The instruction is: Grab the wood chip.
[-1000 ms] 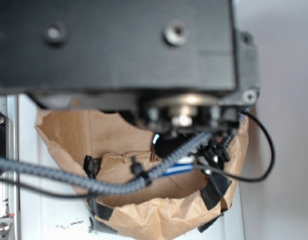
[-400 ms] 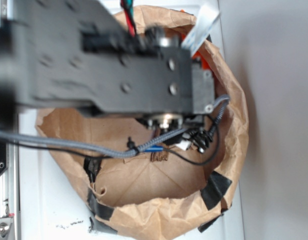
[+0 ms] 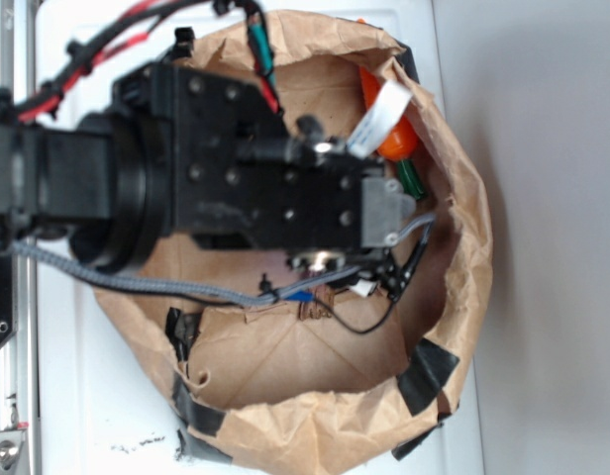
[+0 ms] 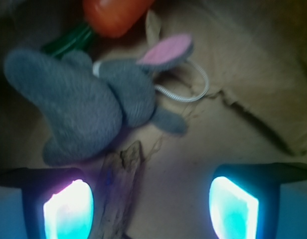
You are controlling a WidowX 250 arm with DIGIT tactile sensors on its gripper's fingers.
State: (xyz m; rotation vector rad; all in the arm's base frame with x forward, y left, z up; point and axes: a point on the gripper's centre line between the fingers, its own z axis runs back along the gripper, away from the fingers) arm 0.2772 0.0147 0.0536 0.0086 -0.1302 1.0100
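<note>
The wood chip (image 4: 118, 191) is a rough brown sliver with lengthwise grain. In the wrist view it lies on the brown paper floor between my fingers, close beside the left fingertip (image 4: 69, 209) and far from the right one (image 4: 233, 206). My gripper (image 4: 151, 209) is open and holds nothing. From the exterior view the black arm (image 3: 275, 188) hangs over the paper bag (image 3: 463, 247) and hides the fingers. A small brown striped end of the chip (image 3: 315, 309) peeks out just below the arm.
A grey plush rabbit (image 4: 88, 99) with a pink ear lies just beyond the chip, almost touching its far end. Behind it is an orange toy carrot (image 4: 116, 15) (image 3: 389, 134) with a green top. A white cord loop (image 4: 193, 84), a torn paper flap (image 4: 258, 119) and the taped bag walls surround the spot.
The arm has dropped away from the exterior camera into the bag, from a blurred mass filling the upper frame to a smaller, sharper shape. The chip's end has stayed put.
</note>
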